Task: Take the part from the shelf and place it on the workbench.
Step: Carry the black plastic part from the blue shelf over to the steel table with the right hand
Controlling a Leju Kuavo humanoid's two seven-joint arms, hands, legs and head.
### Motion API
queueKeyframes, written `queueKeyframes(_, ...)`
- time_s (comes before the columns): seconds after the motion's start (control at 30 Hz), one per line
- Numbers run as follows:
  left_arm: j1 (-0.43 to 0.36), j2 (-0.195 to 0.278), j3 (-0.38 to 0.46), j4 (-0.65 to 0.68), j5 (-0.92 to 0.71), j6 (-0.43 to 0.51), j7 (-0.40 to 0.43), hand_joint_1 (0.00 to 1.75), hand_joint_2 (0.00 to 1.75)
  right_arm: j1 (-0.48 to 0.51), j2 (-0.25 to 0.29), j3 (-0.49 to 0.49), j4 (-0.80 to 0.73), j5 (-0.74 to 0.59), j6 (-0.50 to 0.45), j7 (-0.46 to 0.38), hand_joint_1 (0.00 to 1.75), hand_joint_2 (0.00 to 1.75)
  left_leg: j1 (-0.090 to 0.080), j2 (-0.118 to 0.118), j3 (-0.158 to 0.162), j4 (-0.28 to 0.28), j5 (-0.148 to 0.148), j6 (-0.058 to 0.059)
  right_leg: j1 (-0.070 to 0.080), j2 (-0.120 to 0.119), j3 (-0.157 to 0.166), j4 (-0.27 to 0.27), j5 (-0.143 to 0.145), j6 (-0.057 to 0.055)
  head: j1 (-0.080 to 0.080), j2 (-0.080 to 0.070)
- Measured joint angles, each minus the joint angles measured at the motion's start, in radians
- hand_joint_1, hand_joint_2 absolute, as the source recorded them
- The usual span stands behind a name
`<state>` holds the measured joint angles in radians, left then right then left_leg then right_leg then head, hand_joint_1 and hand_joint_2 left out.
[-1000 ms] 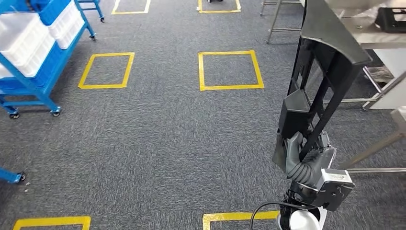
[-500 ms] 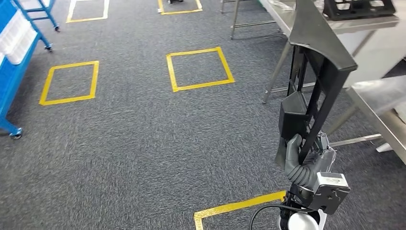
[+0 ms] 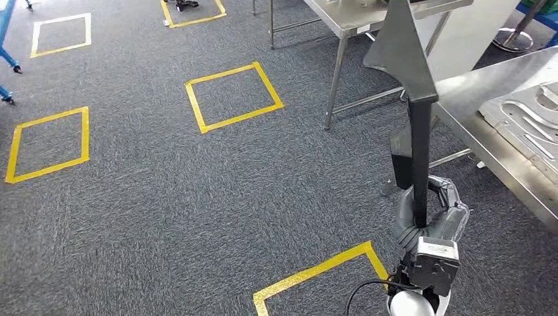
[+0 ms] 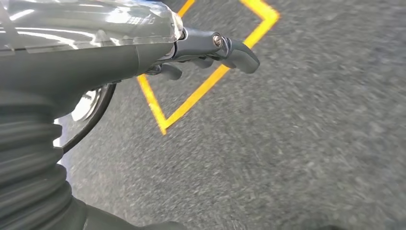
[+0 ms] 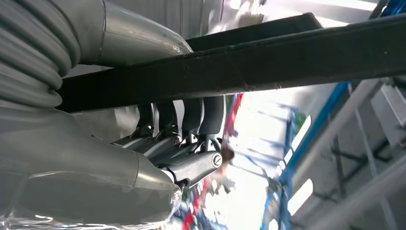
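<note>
The part (image 3: 419, 141) is a tall black metal frame with a flat angled plate at its top, standing upright and seen edge-on in the head view. My right hand (image 3: 431, 216) grips its lower bar at the lower right. In the right wrist view the fingers (image 5: 178, 118) wrap around the black bar (image 5: 268, 62). The steel workbench (image 3: 475, 87) lies to the right of the part, its edge close beside it. My left hand (image 4: 210, 47) hangs over the carpet with its fingers apart and nothing in them.
Pressed metal sheets (image 3: 530, 118) lie on the workbench. A second steel table (image 3: 342, 16) on thin legs stands ahead at the top. Yellow tape squares (image 3: 233, 97) mark the grey carpet, one corner (image 3: 316, 271) near my feet.
The whole view has swung: the blue shelf has slid out on the left and the workbench has come in on the right. My right hand still holds the part, now seen edge-on.
</note>
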<state>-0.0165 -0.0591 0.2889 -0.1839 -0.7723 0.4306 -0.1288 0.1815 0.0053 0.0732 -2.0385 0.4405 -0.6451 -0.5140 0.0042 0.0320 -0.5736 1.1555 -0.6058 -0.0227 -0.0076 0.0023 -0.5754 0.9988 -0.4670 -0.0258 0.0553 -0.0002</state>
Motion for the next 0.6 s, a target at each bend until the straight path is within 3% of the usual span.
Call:
queueKeyframes(0.07, 0.004, -0.001, 0.0, 0.0, -0.005, -0.002, 0.0, 0.0, 1.75, -0.003, 0.001, 0.0, 0.008, 0.079, -0.013, 0.014, 1.75, 1.75, 0.0, -0.02, -0.064, 0.124, -0.04, 0.0, 0.005, 0.025, 0.0, 0.001, 0.0, -0.004, 0.0, 0.0)
queueKeyframes(0.1, 0.006, -0.001, 0.0, 0.0, -0.008, -0.003, 0.0, 0.0, 1.75, -0.004, 0.002, -0.003, 0.013, 0.125, -0.016, 0.022, 1.75, 1.75, 0.0, -0.024, -0.075, 0.138, -0.029, 0.002, 0.008, 0.039, 0.0, 0.003, -0.001, -0.006, 0.0, 0.0)
queueKeyframes(0.13, 0.006, -0.001, 0.0, 0.0, -0.011, -0.004, 0.001, 0.0, 1.75, -0.005, 0.007, -0.009, 0.018, 0.172, -0.017, 0.029, 1.75, 1.75, -0.001, -0.029, -0.068, 0.109, 0.002, 0.007, 0.01, 0.053, 0.001, 0.005, -0.001, -0.006, 0.0, 0.0)
queueKeyframes(0.17, 0.007, -0.001, 0.0, 0.0, -0.014, -0.005, 0.001, 0.0, 1.75, -0.007, 0.015, -0.019, 0.022, 0.22, -0.018, 0.037, 1.75, 1.75, -0.002, -0.04, -0.045, 0.046, 0.047, 0.013, 0.011, 0.068, 0.002, 0.006, -0.001, -0.007, 0.0, 0.0)
queueKeyframes(0.23, 0.007, -0.001, 0.0, 0.0, -0.018, -0.007, 0.001, 0.0, 1.75, -0.012, 0.03, -0.039, 0.031, 0.294, -0.019, 0.05, 1.75, 1.75, -0.003, -0.085, 0.009, -0.09, 0.11, 0.027, 0.012, 0.093, 0.0, 0.01, -0.002, -0.004, 0.001, 0.0)
queueKeyframes(0.3, 0.004, -0.001, 0.0, 0.0, -0.021, -0.01, 0.001, 0.0, 1.75, -0.015, 0.04, -0.052, 0.038, 0.32, -0.019, 0.055, 1.75, 1.75, -0.006, -0.109, 0.032, -0.146, 0.12, 0.035, 0.008, 0.113, -0.007, 0.011, 0.001, 0.005, 0.001, 0.0)
queueKeyframes(0.37, -0.003, -0.002, 0.0, 0.0, -0.022, -0.011, 0.0, 0.0, 1.75, -0.015, 0.045, -0.059, 0.043, 0.321, -0.019, 0.059, 1.75, 1.75, -0.005, -0.09, 0.038, -0.159, 0.125, 0.043, 0.004, 0.13, -0.014, 0.011, 0.005, 0.017, 0.0, 0.0)
queueKeyframes(0.43, -0.004, -0.004, 0.0, 0.0, -0.022, -0.011, 0.0, 0.0, 1.75, -0.015, 0.048, -0.063, 0.044, 0.32, -0.02, 0.062, 1.75, 1.75, -0.002, -0.064, 0.046, -0.18, 0.136, 0.054, 0.006, 0.097, -0.03, 0.041, -0.017, 0.027, 0.003, 0.0)
queueKeyframes(0.5, -0.001, -0.005, 0.001, 0.0, -0.023, -0.011, 0.0, 0.0, 1.75, -0.017, 0.049, -0.066, 0.045, 0.32, -0.02, 0.064, 1.75, 1.75, -0.003, -0.036, 0.049, -0.19, 0.141, 0.06, 0.007, 0.037, -0.081, 0.142, -0.077, 0.034, 0.007, 0.0)
queueKeyframes(0.57, 0.001, -0.005, 0.001, 0.0, -0.025, -0.011, -0.001, 0.0, 1.75, -0.014, 0.051, -0.068, 0.046, 0.321, -0.02, 0.064, 1.75, 1.75, -0.003, -0.007, 0.048, -0.19, 0.139, 0.061, -0.001, 0.012, -0.14, 0.257, -0.123, 0.043, 0.008, 0.0)
queueKeyframes(0.6, 0.002, -0.006, 0.001, 0.0, -0.026, -0.012, -0.001, 0.0, 1.75, -0.012, 0.053, -0.069, 0.046, 0.321, -0.02, 0.062, 1.75, 1.75, -0.003, 0.007, 0.048, -0.189, 0.137, 0.059, -0.006, 0.006, -0.149, 0.277, -0.122, 0.049, 0.008, 0.0)
